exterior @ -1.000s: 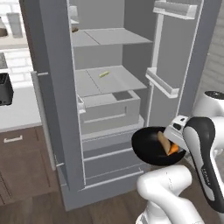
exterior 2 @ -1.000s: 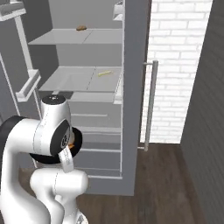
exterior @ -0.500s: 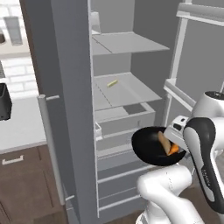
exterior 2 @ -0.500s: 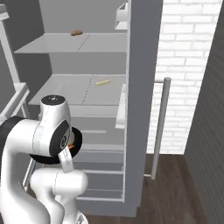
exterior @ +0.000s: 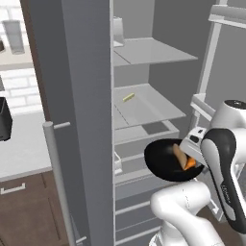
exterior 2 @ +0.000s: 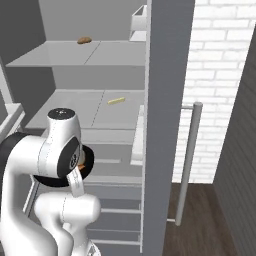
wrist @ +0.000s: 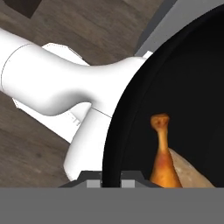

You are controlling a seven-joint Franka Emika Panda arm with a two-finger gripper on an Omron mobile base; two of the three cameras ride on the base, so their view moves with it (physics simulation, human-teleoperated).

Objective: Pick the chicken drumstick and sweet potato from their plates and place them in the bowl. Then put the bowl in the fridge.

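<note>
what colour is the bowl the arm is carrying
Glossy black bowl, clearest in the left base view.

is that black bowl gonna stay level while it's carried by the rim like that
Probably rigid: the bowl keeps its round shape with the fingers pinching its rim. Held at one edge, it may tilt. The chicken drumstick and sweet potato could slide on the glossy inside.

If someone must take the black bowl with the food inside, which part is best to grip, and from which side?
Probably the thin rim of the bowl, one finger inside the wall and one outside, coming from above its open mouth. It is deep, wide and round, so pinching across it looks impractical. The gripper holds it this way.
</note>
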